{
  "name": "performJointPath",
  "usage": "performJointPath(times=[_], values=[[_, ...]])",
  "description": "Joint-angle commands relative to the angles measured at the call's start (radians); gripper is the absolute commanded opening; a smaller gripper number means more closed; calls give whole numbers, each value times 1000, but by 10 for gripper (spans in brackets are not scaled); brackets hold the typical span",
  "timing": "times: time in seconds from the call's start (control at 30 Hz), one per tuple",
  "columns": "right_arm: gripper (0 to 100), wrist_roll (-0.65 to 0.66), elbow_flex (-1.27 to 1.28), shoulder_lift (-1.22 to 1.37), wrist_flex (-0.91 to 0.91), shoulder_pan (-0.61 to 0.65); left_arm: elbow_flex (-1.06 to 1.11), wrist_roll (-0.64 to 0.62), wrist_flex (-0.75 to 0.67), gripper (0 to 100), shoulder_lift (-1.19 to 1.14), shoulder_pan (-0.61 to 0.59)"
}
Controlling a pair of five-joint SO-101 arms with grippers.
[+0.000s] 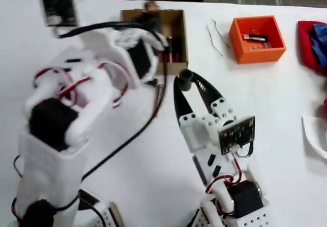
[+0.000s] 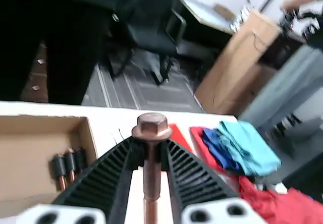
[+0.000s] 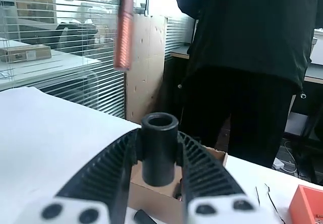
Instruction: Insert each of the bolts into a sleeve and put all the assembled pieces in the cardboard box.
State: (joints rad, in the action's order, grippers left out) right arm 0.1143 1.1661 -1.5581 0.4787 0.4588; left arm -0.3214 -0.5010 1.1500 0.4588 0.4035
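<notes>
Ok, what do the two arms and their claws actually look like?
Both the left arm and right arm are white plastic with black motors and thin red, white and black wires. A bare circuit board sits on the right wrist. The left claw and right claw have black, ribbed, tapering fingers on white mounts.

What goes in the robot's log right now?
left tool: gripping bolt | right tool: gripping sleeve | bolt: apart from sleeve, not inserted | cardboard box: assembled pieces inside
</notes>
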Motion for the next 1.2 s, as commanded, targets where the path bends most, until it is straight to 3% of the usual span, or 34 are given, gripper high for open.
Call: performJointPath(times=[0.0,0.1,0.37,0.53,0.67,0.87,1.17], values=[[20,8,-12,-10,-25,2,-71,-3,-12,25,-12,29],[20,8,-12,-8,-25,2,-74,26,-17,25,-15,72],[20,8,-11,-8,-25,1,-81,290,-52,25,-91,216],[20,8,-8,-8,-10,-2,-82,316,-40,25,-87,219],[20,-2,-8,-8,39,-41,-102,457,20,25,23,226],[20,-18,-8,-8,54,-54,-71,462,31,25,107,207],[20,-87,-14,-8,21,-54,10,445,-103,25,100,210]])
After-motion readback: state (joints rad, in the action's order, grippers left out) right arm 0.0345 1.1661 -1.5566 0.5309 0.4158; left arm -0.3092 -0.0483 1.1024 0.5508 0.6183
